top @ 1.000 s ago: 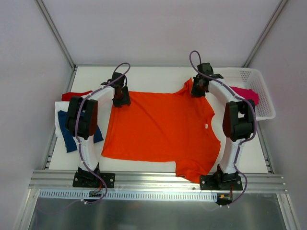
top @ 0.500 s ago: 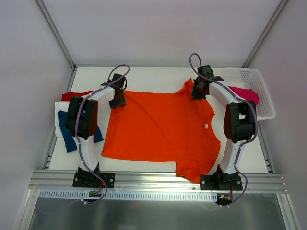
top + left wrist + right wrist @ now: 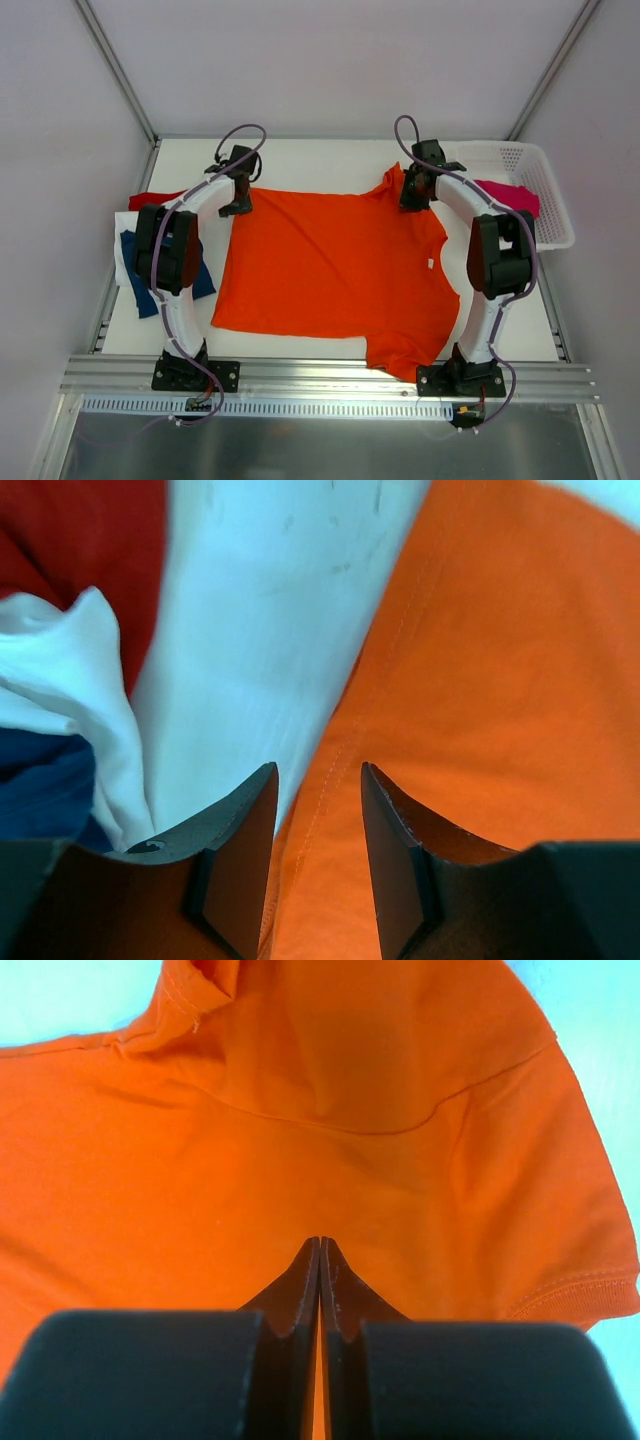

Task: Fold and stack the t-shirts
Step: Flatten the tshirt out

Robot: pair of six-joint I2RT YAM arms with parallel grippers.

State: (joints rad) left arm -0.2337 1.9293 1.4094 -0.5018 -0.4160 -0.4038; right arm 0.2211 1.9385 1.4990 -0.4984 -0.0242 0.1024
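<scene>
The bright orange t-shirt lies spread flat in the middle of the table. My left gripper is at its far left corner; in the left wrist view it is open, and its jaws stand either side of the shirt's stitched hem without holding it. My right gripper is at the far right shoulder, by the sleeve; in the right wrist view it is shut, tips together on the orange cloth. Red, white and navy shirts lie at the left.
A white mesh basket stands at the far right and holds a magenta shirt. In the left wrist view, red, white and navy cloth lie left of a strip of bare table.
My left gripper has drawn back and to the left, off the orange shirt's corner to its edge. The right gripper has hardly moved.
</scene>
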